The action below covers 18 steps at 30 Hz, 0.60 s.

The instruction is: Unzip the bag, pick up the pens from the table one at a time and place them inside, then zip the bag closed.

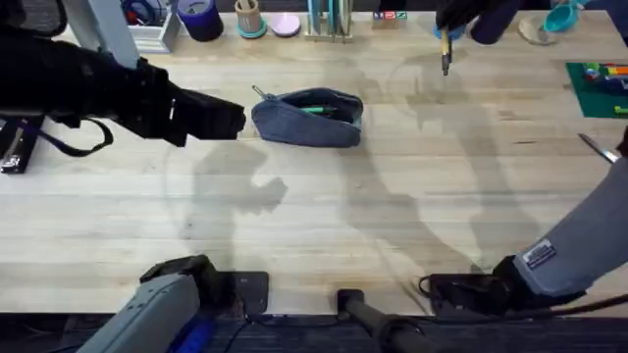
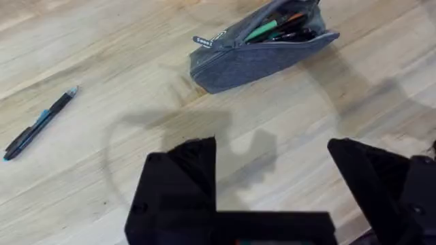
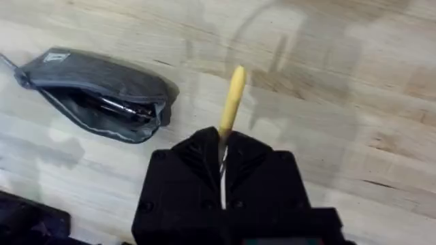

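The blue-grey bag [image 1: 309,118] lies unzipped at the table's [image 1: 314,226] centre back, with a green pen and dark pens showing through its opening [image 2: 272,30]. My left gripper [image 1: 235,120] is just left of the bag's zipper-pull end, fingers [image 2: 180,180] open and empty. A dark blue-black pen [image 2: 41,124] lies on the wood away from the bag. My right gripper [image 1: 459,18] is up at the far edge, to the right of the bag, shut on a yellow pen [image 1: 444,49] whose dark tip points down. In the right wrist view that yellow pen [image 3: 234,95] sticks out of the right gripper [image 3: 223,139], with the bag [image 3: 95,88] off to the side.
Along the far edge stand a dark blue cup [image 1: 201,18], a holder with sticks [image 1: 248,18], a pink disc [image 1: 286,25] and a teal item [image 1: 564,15]. A green mat [image 1: 599,86] and silver scissors [image 1: 599,147] lie at the right edge.
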{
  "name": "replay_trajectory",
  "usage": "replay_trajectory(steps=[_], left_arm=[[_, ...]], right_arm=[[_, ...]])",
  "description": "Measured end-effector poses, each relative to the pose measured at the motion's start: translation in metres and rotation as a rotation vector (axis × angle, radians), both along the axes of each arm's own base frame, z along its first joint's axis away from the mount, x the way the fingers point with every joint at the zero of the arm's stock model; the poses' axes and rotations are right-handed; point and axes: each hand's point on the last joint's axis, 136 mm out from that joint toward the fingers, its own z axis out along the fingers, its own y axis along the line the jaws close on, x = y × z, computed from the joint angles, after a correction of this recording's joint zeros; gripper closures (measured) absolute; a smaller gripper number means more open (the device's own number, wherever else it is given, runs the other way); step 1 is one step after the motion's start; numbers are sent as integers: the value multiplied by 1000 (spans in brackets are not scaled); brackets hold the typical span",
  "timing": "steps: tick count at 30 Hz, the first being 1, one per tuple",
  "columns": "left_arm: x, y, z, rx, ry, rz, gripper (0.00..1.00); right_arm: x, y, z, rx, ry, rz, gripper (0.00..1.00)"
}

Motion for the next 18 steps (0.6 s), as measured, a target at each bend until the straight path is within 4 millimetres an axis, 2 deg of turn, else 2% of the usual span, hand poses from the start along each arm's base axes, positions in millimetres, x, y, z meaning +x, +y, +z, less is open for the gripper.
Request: replay_trajectory(steps=[18], left_arm=[[0, 0, 0, 0, 0, 0, 6]], right_arm=[[-44, 15, 10, 17, -57, 188, 967]])
